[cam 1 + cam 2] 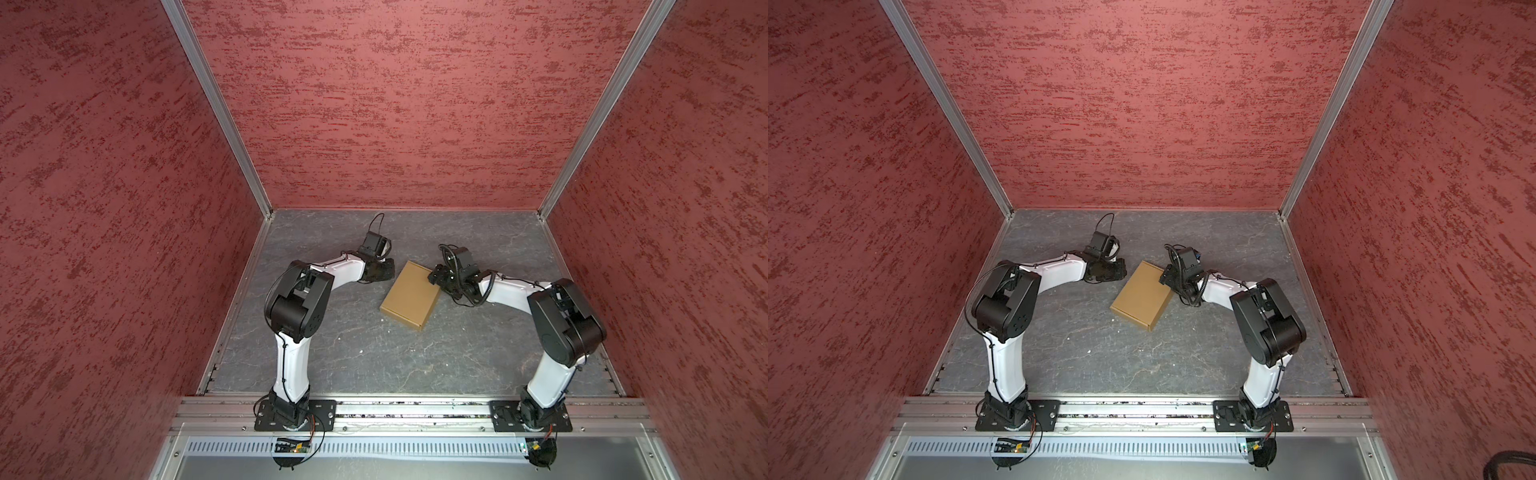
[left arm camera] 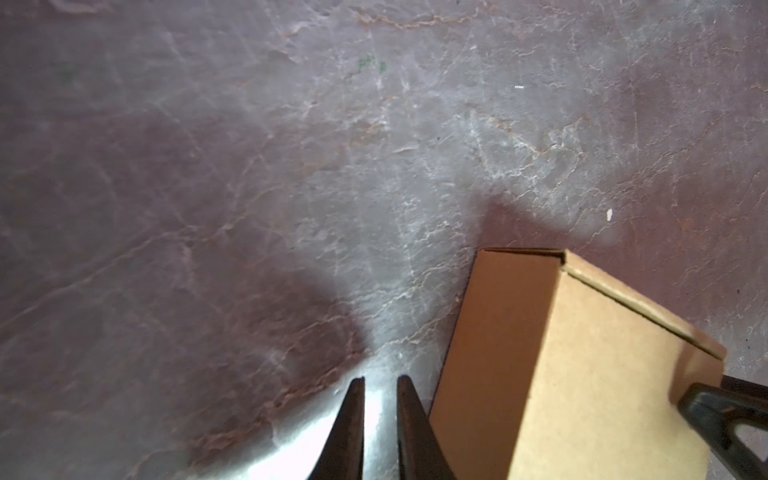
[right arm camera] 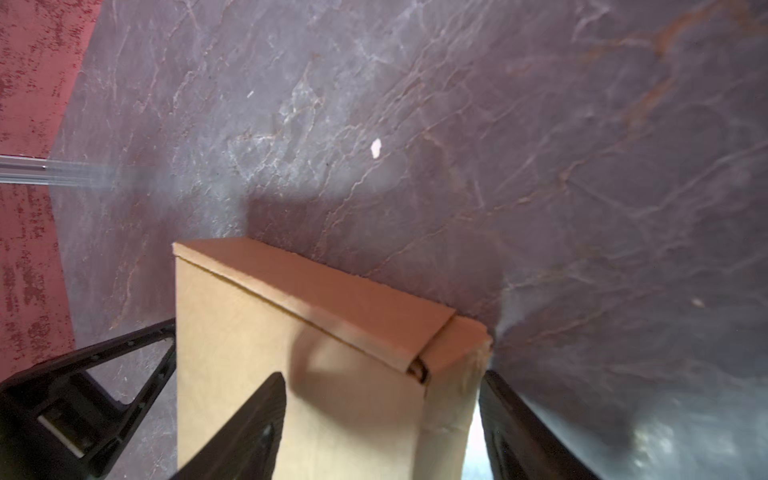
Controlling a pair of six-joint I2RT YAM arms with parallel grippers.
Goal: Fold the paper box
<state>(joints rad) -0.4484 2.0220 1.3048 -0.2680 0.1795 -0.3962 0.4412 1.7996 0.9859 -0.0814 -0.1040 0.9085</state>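
Observation:
The paper box [image 1: 411, 295] [image 1: 1142, 295] lies folded shut on the grey table, a flat tan cardboard mailer turned at an angle. My right gripper [image 1: 433, 277] [image 3: 382, 374] is open at its far right corner. One finger [image 3: 257, 415] rests over the lid, and the other [image 3: 511, 415] stands beside the side wall with a sliver of light between. My left gripper [image 1: 390, 268] [image 2: 380, 379] sits just off the box's [image 2: 582, 374] far left corner. It is nearly shut, with only a narrow slit between its fingertips and nothing in it.
Red textured walls [image 1: 124, 208] with aluminium posts enclose the table on three sides. A metal rail [image 1: 415, 409] along the front edge carries both arm bases. A small white crumb [image 1: 360, 351] lies on the table in front of the box.

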